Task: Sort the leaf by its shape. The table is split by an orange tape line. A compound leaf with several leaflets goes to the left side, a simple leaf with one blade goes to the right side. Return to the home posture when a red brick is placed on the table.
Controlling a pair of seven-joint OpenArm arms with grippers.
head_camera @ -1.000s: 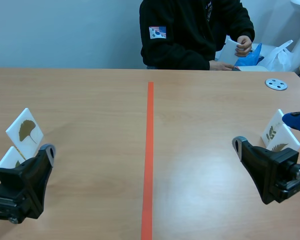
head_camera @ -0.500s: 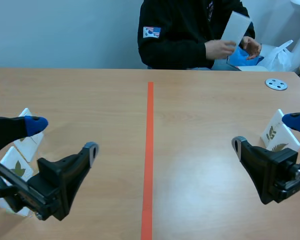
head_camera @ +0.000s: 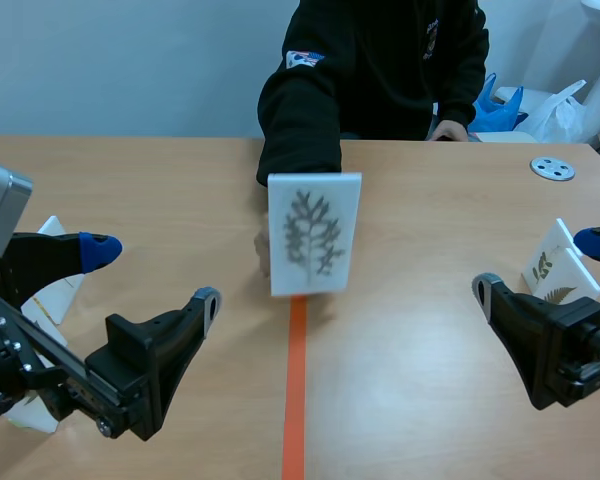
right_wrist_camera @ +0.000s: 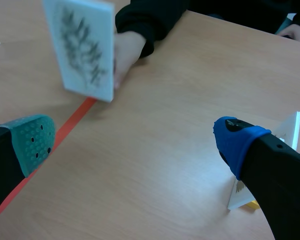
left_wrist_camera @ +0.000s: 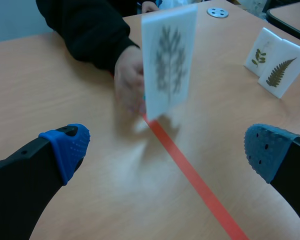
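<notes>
A person's hand (head_camera: 263, 252) holds a white card with a compound leaf (head_camera: 314, 233) upright over the orange tape line (head_camera: 295, 380) at mid-table. The card (left_wrist_camera: 170, 60) stands ahead of my left gripper (left_wrist_camera: 166, 145), which is open with nothing between its fingers. In the scene view, the left gripper (head_camera: 155, 272) hangs left of the line. The right gripper (head_camera: 540, 262) sits low at the right, open and empty. In the right wrist view, the card (right_wrist_camera: 85, 50) and the hand (right_wrist_camera: 126, 50) lie ahead of the right gripper (right_wrist_camera: 135, 136), off to one side.
Two white leaf cards (head_camera: 560, 265) lean together at the right, beside my right gripper. More cards (head_camera: 55, 290) stand at the far left behind the left arm. A grey disc (head_camera: 552, 168) and bags (head_camera: 500, 110) lie at the back right. The person's sleeve (head_camera: 300, 130) reaches over the table.
The person took a card from the back right and brought it down upright onto the tape line. My left arm swung in toward the middle. The right arm barely moved.
</notes>
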